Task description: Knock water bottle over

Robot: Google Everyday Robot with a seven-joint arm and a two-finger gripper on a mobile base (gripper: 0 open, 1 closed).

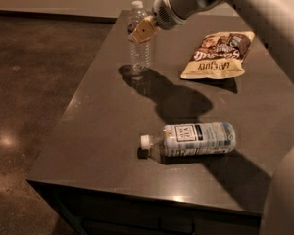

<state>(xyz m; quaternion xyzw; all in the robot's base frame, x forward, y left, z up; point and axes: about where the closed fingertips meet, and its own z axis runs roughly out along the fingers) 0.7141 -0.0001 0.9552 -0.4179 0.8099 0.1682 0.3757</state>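
The water bottle (138,45) is small, clear and ribbed with a white cap. It stands upright near the far left edge of the dark table (112,131). My gripper (141,31) reaches in from the upper right, and its tan fingertips overlap the bottle's upper part on its right side. The bottle's label band is hidden behind the fingers.
A larger bottle with a white-and-blue label (192,139) lies on its side near the table's front middle, cap to the left. A snack bag (216,56) lies at the far right. My arm spans the top right. The table's left edge drops to the floor.
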